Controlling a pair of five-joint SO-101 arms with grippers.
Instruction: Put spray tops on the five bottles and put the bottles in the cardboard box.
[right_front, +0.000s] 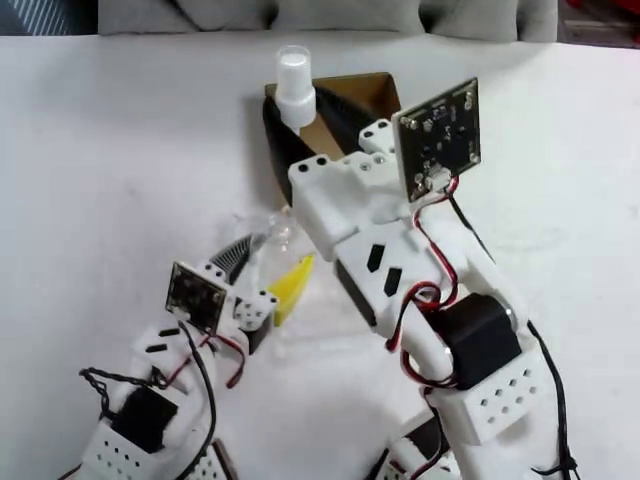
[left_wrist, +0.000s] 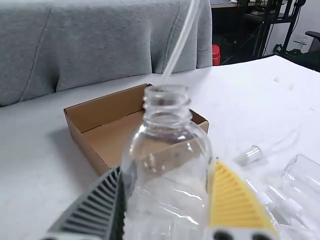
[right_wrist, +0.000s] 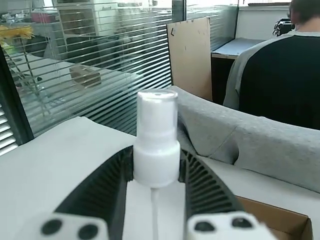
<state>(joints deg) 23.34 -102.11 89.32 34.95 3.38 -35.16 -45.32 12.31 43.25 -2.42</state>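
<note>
Currently left claw (left_wrist: 165, 205) clamps the upright bottle (left_wrist: 167, 150); right claw (right_wrist: 156, 172) clamps the spray top (right_wrist: 156, 135) above it, dip tube (left_wrist: 180, 35) slanting down to the open neck.

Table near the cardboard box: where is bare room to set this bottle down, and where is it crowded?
The visible cardboard box floor is bare. So is the table left of the box. Crowded: beside the held bottle, a loose spray top and another bottle lie.
</note>
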